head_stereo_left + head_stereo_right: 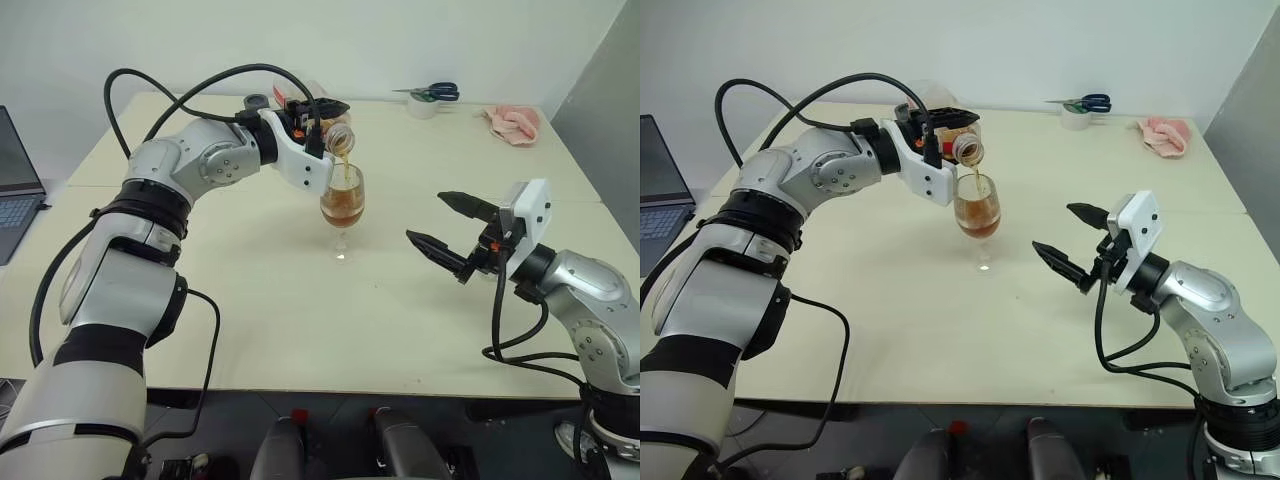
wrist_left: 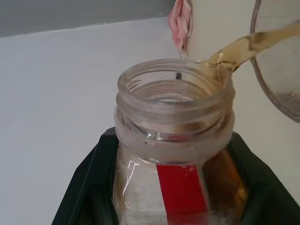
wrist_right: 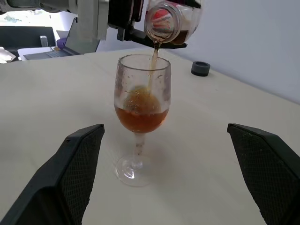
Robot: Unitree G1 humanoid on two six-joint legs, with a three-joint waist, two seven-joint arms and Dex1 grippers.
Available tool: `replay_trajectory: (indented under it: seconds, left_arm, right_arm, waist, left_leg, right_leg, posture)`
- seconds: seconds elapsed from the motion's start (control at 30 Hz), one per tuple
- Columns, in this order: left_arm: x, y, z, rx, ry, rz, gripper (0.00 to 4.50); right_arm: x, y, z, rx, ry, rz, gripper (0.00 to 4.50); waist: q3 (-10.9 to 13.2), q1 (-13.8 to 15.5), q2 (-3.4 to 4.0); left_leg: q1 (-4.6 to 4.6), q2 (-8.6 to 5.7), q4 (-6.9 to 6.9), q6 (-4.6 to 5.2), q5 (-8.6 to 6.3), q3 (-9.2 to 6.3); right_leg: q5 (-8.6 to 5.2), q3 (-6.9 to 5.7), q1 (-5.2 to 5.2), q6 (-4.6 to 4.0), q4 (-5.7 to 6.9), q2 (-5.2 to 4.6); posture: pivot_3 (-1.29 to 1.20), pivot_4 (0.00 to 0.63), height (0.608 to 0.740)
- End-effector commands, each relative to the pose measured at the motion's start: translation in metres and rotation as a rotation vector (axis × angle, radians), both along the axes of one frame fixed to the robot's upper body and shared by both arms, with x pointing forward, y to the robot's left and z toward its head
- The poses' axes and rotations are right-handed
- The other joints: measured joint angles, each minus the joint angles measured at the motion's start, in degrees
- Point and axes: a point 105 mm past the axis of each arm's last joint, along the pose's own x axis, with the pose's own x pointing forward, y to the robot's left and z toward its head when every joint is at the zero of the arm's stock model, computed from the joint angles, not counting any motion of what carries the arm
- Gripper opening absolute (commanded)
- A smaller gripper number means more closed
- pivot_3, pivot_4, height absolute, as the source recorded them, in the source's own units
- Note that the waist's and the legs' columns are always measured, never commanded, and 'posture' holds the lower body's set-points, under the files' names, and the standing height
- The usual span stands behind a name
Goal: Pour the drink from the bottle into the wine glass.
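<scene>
Two pincers: left pincer clamped the tilted bottle; right pincer gaped empty.
Wine glass: stood mid-counter, roughly half full.
Drink: streamed in.
Risk: steeper tilt could overshoot the rim.

bottle tilted above wine glass

Silver-white arms, black cables, black-fingered right gripper.

pale table carries wine glass, scissors, pink cloth.
</scene>
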Motion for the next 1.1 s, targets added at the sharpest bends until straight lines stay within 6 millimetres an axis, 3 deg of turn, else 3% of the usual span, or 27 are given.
replay_trajectory:
  seconds: [0.03, 0.3, 0.37, 0.47, 0.63, 0.77, 0.87, 1.1]
  left_arm:
    - [-0.001, 0.003, 0.019, -0.125, 0.02, -0.001, 2.19]
    - [0.002, 0.009, 0.024, -0.455, 0.291, -0.017, 2.19]
    - [0.006, 0.025, 0.028, -0.646, 0.398, -0.007, 2.19]
    - [0.012, 0.053, 0.025, -0.912, 0.549, 0.033, 2.19]
    - [0.01, 0.091, 0.006, -1.229, 0.687, 0.128, 2.19]
    - [0.002, 0.132, -0.034, -1.502, 0.757, 0.314, 2.19]
    - [-0.005, 0.144, -0.052, -1.579, 0.753, 0.407, 2.19]
    - [-0.017, 0.161, -0.082, -1.636, 0.729, 0.537, 2.19]
  right_arm:
    - [-0.002, 0.004, 0.011, 0.001, -0.053, 0.017, 4.5]
    - [-0.002, 0.008, 0.021, 0.014, -0.077, 0.038, 4.5]
    - [-0.004, 0.013, 0.041, 0.05, -0.108, 0.072, 4.5]
    - [-0.001, 0.021, 0.057, 0.051, -0.106, 0.106, 4.5]
    - [0.001, 0.042, 0.072, -0.003, -0.057, 0.178, 4.5]
    - [-0.003, 0.079, 0.077, -0.135, -0.007, 0.285, 4.5]
    - [-0.005, 0.098, 0.074, -0.167, 0.018, 0.341, 4.5]
    - [-0.008, 0.109, 0.067, -0.186, 0.028, 0.409, 4.5]
  waist:
    - [0.0, 0.0, 0.0]
    - [0.0, -0.2, 0.0]
    - [0.0, -0.7, 0.0]
    - [0.0, -1.3, 0.0]
    - [0.0, -1.9, 0.01]
    - [0.0, -2.4, 0.03]
    - [-0.1, -2.3, -0.09]
    - [-0.1, -0.7, -0.1]
  left_leg:
    - [0.0, 0.0, 0.0, 0.0, 0.0, 0.0]
    - [0.05, 0.0, 0.02, 0.0, 0.0, 0.03]
    - [0.07, 0.0, 0.02, 0.0, 0.0, 0.04]
    - [0.2, 0.05, 0.01, 0.0, 0.0, 0.12]
    - [0.24, 0.15, -0.01, 0.01, 0.0, 0.03]
    - [0.27, 0.17, 0.0, 0.0, 0.0, 0.01]
    - [0.27, 0.21, -0.02, 0.0, 0.0, -0.11]
    - [0.17, 0.08, 0.05, 0.0, 0.0, -0.16]
  right_leg:
    - [0.0, 0.0, 0.0, 0.0, 0.0, 0.0]
    - [0.0, 0.02, 0.0, 0.0, 0.1, 0.0]
    - [0.0, 0.04, 0.0, 0.0, 0.15, 0.0]
    - [-0.01, 0.15, 0.0, -0.01, 0.29, 0.04]
    - [-0.04, 0.08, 0.02, -0.06, 0.35, 0.14]
    - [-0.04, 0.11, 0.0, -0.07, 0.39, 0.08]
    - [-0.07, -0.04, 0.01, -0.13, 0.38, 0.11]
    - [-0.08, -0.19, 0.05, -0.14, 0.31, -0.09]
  posture:
    - [0.0, 0.15, 0.74]
    - [0.0, 0.15, 0.74]
    - [0.0, 0.15, 0.74]
    - [0.0, 0.15, 0.74]
    - [0.0, 0.15, 0.74]
    - [0.0, 0.15, 0.74]
    - [0.0, 0.15, 0.74]
    - [0.0, 0.15, 0.74]
